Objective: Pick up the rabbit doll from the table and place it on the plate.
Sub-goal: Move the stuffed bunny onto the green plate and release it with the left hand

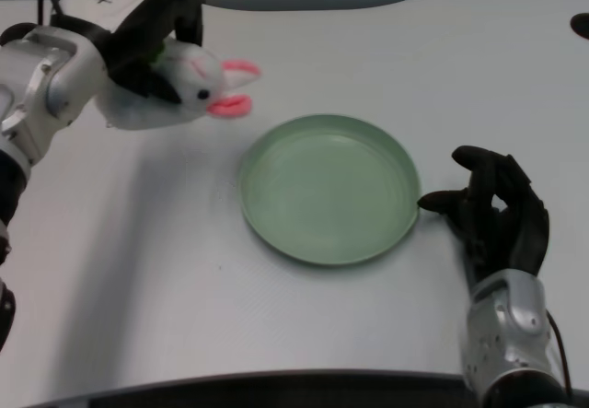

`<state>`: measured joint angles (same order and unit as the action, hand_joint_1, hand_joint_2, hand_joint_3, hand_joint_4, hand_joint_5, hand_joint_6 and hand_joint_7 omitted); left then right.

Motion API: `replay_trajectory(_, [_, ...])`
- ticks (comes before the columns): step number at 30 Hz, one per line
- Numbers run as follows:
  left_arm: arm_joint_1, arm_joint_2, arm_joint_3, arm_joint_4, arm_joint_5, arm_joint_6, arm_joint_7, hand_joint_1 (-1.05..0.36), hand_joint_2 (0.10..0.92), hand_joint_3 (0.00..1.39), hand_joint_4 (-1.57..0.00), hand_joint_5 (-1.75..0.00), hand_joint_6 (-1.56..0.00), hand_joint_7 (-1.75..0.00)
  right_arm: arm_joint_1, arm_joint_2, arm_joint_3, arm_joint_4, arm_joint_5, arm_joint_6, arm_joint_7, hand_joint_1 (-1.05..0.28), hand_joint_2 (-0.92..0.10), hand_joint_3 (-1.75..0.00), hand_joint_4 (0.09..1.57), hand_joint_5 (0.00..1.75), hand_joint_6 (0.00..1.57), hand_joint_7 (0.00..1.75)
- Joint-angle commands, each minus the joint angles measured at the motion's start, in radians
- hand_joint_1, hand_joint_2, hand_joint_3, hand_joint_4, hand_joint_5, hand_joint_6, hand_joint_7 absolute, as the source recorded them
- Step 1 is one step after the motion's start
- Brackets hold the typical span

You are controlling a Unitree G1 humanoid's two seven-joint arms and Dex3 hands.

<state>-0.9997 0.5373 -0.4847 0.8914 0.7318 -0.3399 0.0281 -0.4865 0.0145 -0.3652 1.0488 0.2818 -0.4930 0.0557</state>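
Up at the far left of the white table [138, 270], the left hand [152, 44] grips the rabbit doll [189, 86], its black fingers wrapped over the top and around the near side of the soft white body. The doll's head sticks out to the right of the hand, with pink-lined ears pointing right toward the far rim of the plate, a small dark eye showing on the white face, and a bit of green visible by the fingers at its neck. The doll is lifted clear of the table. A white patch with a dark mark sits on the back of the left hand, and the silver forearm runs off to the left edge of the picture. The green plate [276, 219] lies near the middle of the table, round and shallow with a raised rim, to the right of and nearer than the doll, and the two are apart. The right hand [497, 215] rests on the table just beside the plate's right rim, fingers curled, one fingertip close to or touching the rim.
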Motion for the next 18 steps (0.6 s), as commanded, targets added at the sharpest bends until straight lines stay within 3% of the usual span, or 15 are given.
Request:
replay_trajectory(1, [-0.032, -0.053, -0.001, -0.033, -0.006, 0.008, -0.029, -0.11, 0.85, 0.04, -0.78, -1.75, -0.64, -1.52, -0.011, 0.002, -0.003, 0.001, 0.007, 0.004, 0.004, -0.4, -0.92, -0.42, 0.83, 1.42, 0.69, 1.16])
replay_trajectory(2, [-0.035, -0.072, -0.002, -0.03, -0.007, 0.005, -0.025, -0.11, 0.855, 0.03, -0.79, -1.75, -0.59, -1.65, -0.011, 0.002, -0.004, 0.001, 0.008, 0.004, 0.004, -0.4, -0.92, -0.42, 0.83, 1.42, 0.69, 1.16])
replay_trajectory(4, [-0.039, -0.094, -0.003, -0.024, -0.005, -0.002, -0.018, -0.11, 0.863, 0.03, -0.8, -1.75, -0.58, -1.72, -0.012, 0.003, -0.005, 0.0, 0.009, 0.005, 0.004, -0.39, -0.92, -0.42, 0.83, 1.42, 0.69, 1.16])
replay_trajectory(7, [-0.052, -0.164, -0.014, 0.004, -0.005, -0.028, 0.001, -0.1, 0.878, 0.03, -0.85, -1.75, -0.63, -1.74, -0.008, 0.004, -0.001, 0.0, 0.003, -0.012, 0.009, -0.38, -0.92, -0.44, 0.83, 1.42, 0.68, 1.16])
replay_trajectory(13, [-0.094, -0.291, -0.039, 0.104, -0.009, -0.052, -0.016, -0.09, 0.909, 0.08, -0.87, -1.75, -0.65, -1.75, -0.002, 0.009, 0.008, -0.01, -0.006, -0.004, -0.005, -0.4, -0.92, -0.47, 0.81, 1.43, 0.68, 1.17])
replay_trajectory(18, [-0.109, -0.359, -0.077, 0.206, 0.014, -0.055, 0.011, -0.1, 0.892, 0.08, -0.88, -1.75, -0.64, -1.75, 0.006, 0.012, 0.014, -0.012, -0.012, -0.014, -0.007, -0.41, -0.92, -0.47, 0.81, 1.44, 0.67, 1.18])
